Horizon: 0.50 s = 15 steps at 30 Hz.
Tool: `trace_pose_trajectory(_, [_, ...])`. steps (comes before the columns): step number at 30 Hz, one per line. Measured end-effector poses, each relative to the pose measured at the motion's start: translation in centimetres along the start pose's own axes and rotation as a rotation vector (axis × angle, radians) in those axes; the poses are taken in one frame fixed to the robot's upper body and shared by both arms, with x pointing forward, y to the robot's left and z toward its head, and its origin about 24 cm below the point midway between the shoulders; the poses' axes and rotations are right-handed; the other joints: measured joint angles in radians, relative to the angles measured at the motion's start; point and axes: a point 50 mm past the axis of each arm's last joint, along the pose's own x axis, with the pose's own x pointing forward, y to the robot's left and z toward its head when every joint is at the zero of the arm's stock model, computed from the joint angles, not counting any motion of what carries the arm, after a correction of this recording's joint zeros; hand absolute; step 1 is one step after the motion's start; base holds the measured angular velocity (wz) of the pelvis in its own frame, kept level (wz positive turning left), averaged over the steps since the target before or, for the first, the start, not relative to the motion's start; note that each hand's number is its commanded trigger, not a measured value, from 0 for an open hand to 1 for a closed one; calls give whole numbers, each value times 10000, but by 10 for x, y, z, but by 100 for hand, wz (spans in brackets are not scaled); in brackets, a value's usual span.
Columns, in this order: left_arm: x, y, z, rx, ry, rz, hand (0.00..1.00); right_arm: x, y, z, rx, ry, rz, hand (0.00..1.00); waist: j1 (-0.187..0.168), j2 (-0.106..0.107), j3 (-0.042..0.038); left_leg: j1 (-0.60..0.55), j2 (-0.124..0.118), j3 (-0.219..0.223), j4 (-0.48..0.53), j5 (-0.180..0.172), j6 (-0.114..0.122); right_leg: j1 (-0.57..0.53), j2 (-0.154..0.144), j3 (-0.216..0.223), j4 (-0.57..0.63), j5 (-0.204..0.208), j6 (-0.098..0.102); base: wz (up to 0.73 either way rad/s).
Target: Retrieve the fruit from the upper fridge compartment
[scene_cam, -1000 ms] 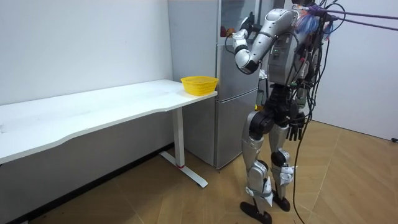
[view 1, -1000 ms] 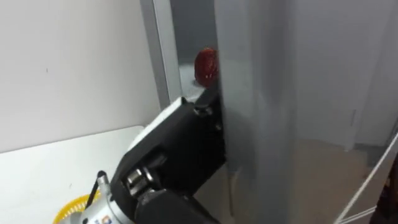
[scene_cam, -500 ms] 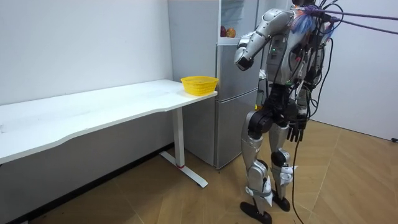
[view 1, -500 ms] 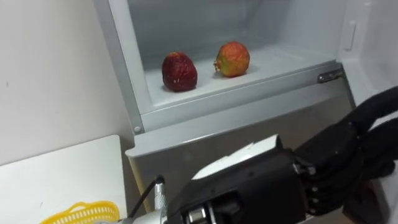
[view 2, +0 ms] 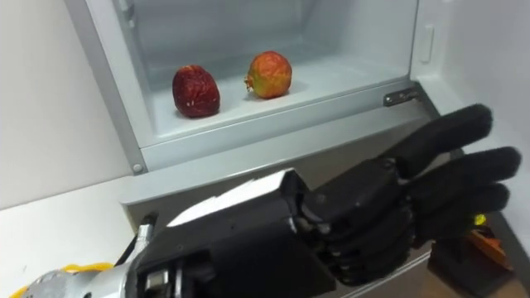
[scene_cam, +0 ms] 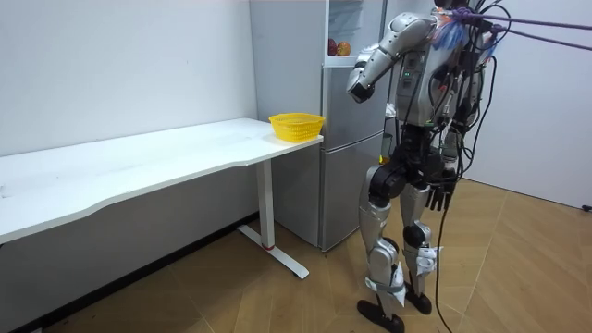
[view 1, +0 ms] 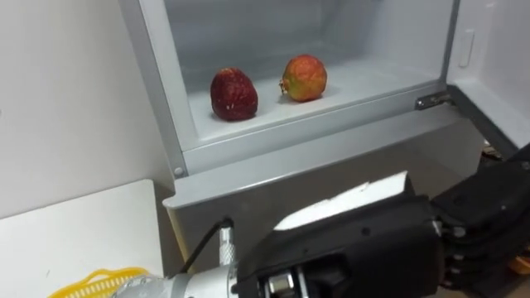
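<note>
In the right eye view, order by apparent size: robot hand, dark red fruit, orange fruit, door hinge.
1. left robot hand, nearest the camera
2. dark red fruit and orange fruit, alike
3. door hinge

Dark red fruit [view 1: 234,93]; orange-red fruit [view 1: 304,78]; yellow basket [scene_cam: 296,126].

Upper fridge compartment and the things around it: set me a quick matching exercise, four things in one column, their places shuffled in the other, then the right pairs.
Things:
1. dark red fruit
2. orange-red fruit
3. yellow basket
4. left hand

Places:
A. on the end of the white table next to the fridge
B. raised in front of the fridge, below the open compartment
C. on the shelf, the robot's right of the two there
D. on the shelf, the robot's left of the two there

Pairs: 1-D, 2-C, 3-A, 4-B.
</note>
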Motion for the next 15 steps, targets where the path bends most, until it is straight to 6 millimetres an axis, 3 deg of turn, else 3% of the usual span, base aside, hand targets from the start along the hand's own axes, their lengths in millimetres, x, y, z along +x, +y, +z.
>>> trace_pose_trajectory(5, [3, -1, 0, 60, -31, -92, 0, 0, 0, 0, 21, -13, 2, 0, -36, 4, -2, -42, -2, 19, 31, 1, 0, -21, -5, 3, -18, 0, 0, 0])
trace_pose_trajectory(11, [25, -6, -4, 1080, 335, -547, 0, 0, 0, 1, -28, -13, -3, 0, -83, 9, -5, -61, 1, 51, 57, 1, 0, -2, 2, 15, 1, 4, -2, 0])
trace_pose_trajectory(15, [35, -10, -7, 924, 192, -898, 0, -1, -3, 9, -292, -171, -84, 0, -456, 9, -3, -54, 8, 78, 57, 2, -2, 10, 7, 27, -2, 5, -4, 0])
